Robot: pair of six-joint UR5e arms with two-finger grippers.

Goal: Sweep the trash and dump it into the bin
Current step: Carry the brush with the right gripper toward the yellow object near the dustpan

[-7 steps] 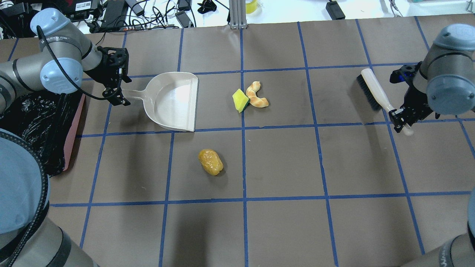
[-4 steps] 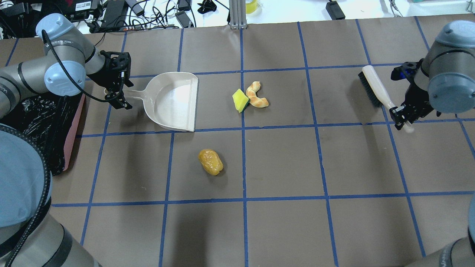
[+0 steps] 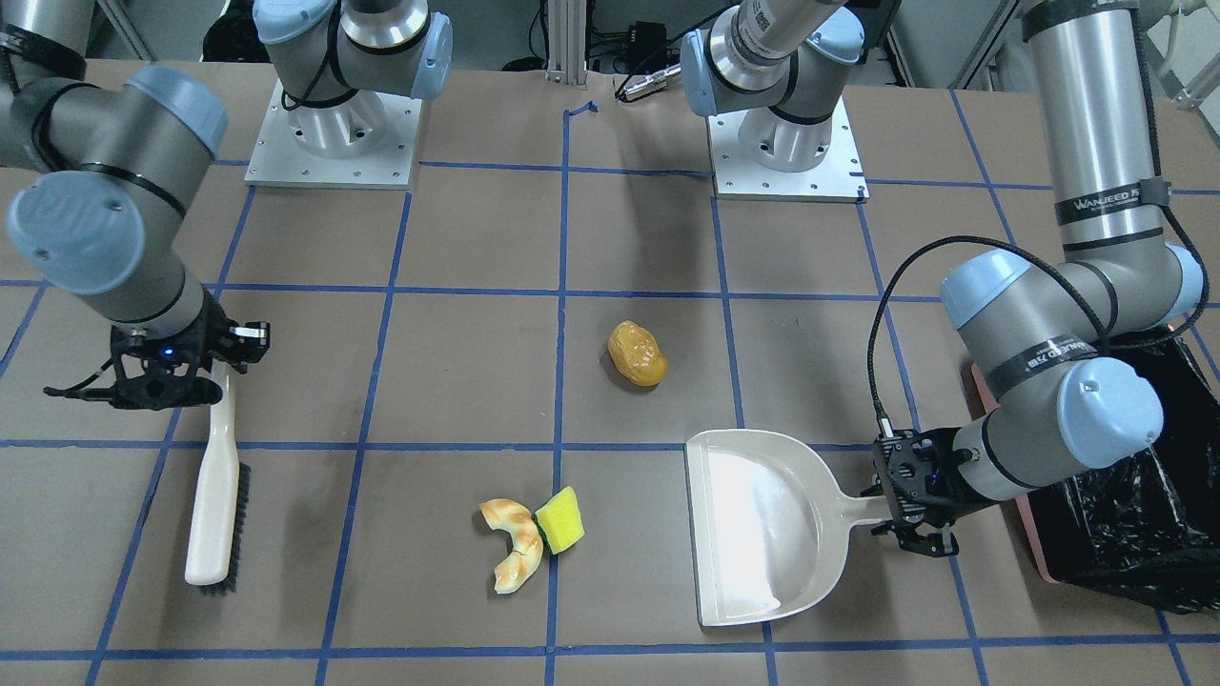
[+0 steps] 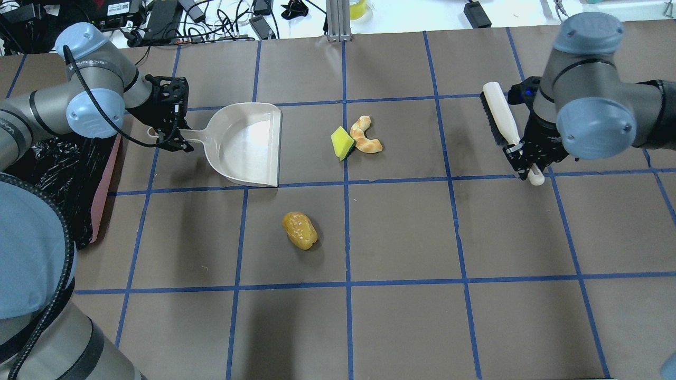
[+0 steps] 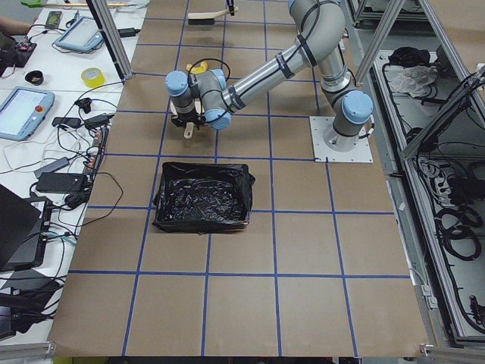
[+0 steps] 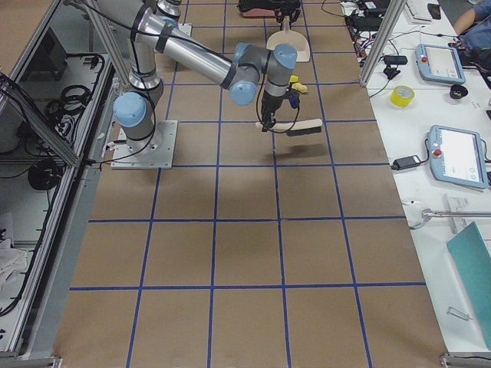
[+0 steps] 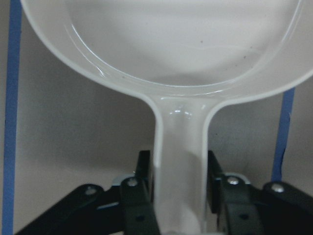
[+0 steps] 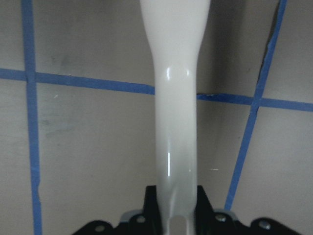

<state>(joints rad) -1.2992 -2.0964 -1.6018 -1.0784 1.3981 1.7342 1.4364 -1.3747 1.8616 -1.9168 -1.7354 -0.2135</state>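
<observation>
1. My left hand [image 4: 177, 139] is clamping the dustpan [image 4: 248, 145] handle, its mouth facing the sponge [image 4: 342, 142] and croissant [image 4: 365, 136].
2. My right hand [image 4: 526, 164] is clamping the brush [image 4: 499, 119] beyond them, for sweeping panward.
3. The potato [image 4: 300, 230] is lying apart on the counter [image 4: 412, 237]; the bin [image 4: 107, 184] is sitting behind the dustpan.

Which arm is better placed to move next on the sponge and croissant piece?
Right. The right gripper holds the brush beyond the sponge and croissant piece, opposite the dustpan, whose mouth the left gripper holds facing them.

Dustpan [image 4: 248, 145] left of sponge [image 4: 342, 143], croissant [image 4: 365, 136] just right, brush [image 4: 499, 113] far right; potato [image 4: 300, 230] before them.
</observation>
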